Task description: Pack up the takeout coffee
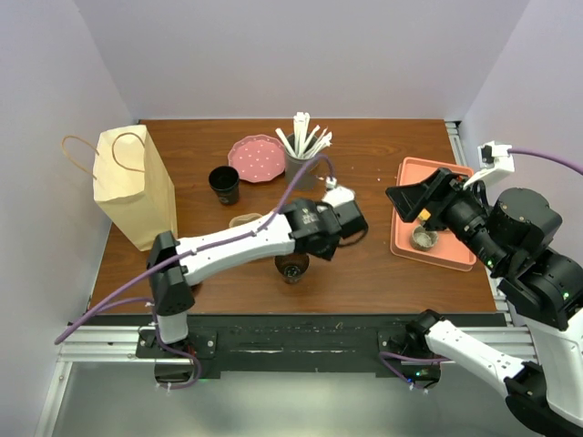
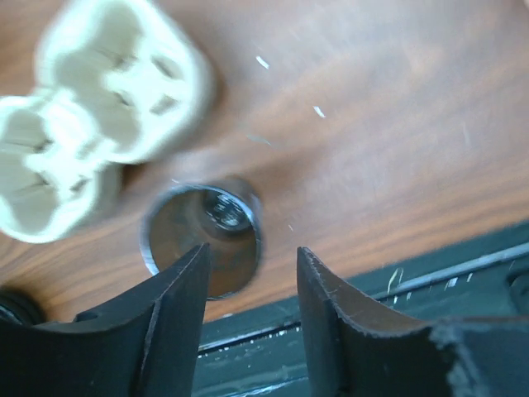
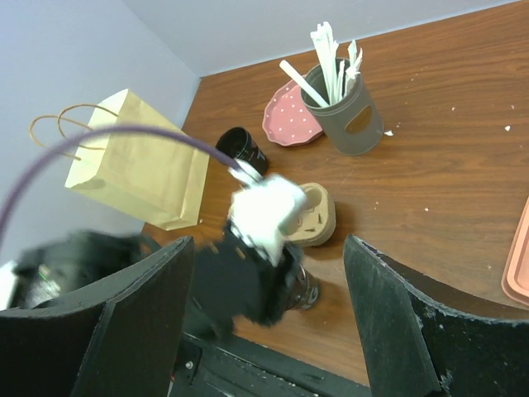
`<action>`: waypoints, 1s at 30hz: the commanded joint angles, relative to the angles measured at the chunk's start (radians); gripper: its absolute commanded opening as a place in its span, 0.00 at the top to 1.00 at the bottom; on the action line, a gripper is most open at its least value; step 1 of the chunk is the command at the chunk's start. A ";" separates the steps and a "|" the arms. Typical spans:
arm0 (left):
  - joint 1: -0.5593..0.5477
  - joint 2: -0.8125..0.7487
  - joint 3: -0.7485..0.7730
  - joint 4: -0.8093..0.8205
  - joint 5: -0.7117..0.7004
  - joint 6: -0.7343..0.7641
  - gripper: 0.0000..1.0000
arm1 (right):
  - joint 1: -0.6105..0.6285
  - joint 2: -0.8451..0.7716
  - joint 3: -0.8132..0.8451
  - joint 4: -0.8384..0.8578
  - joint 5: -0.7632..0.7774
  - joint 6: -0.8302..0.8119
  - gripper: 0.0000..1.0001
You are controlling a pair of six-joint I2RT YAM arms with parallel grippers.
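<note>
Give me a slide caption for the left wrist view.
Open left gripper poised above a dark cup beside a pale cup carrier, near the table edge.

I see a paper bag [image 1: 135, 187] at the table's [image 1: 383, 264] left edge, salmon tray [image 1: 414, 164] at its right, takeout coffee [image 1: 223, 185] toward the back.

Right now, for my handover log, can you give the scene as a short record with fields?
bag: paper bag, upright, far left
coffee: lettered black cup beside pink plate, untouched
carrier: pulp cup carrier, mid-table
left gripper: open, by a second dark cup near the front edge
right gripper: open, over orange tray's left edge
</note>
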 commanded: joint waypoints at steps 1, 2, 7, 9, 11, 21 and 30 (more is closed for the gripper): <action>0.144 -0.113 0.025 -0.083 -0.080 -0.093 0.47 | -0.004 -0.010 -0.013 -0.001 0.008 0.005 0.23; 0.171 -0.159 0.006 -0.084 -0.086 -0.126 0.46 | -0.003 -0.018 -0.020 -0.004 0.008 0.011 0.23; 0.358 -0.323 -0.193 -0.080 -0.097 -0.284 0.30 | -0.004 -0.048 -0.059 -0.010 -0.001 0.027 0.23; 0.399 -0.409 -0.265 -0.077 -0.109 -0.317 0.28 | -0.004 -0.062 -0.076 -0.010 -0.004 0.033 0.24; 0.470 -0.478 -0.368 -0.083 -0.112 -0.360 0.25 | -0.003 -0.070 -0.092 -0.008 -0.007 0.036 0.23; 0.742 -0.606 -0.776 0.032 -0.026 -0.355 0.33 | -0.004 -0.075 -0.110 -0.013 -0.030 0.024 0.23; 0.801 -0.514 -0.974 0.181 0.032 -0.328 0.42 | -0.004 -0.056 -0.073 -0.027 -0.026 -0.012 0.23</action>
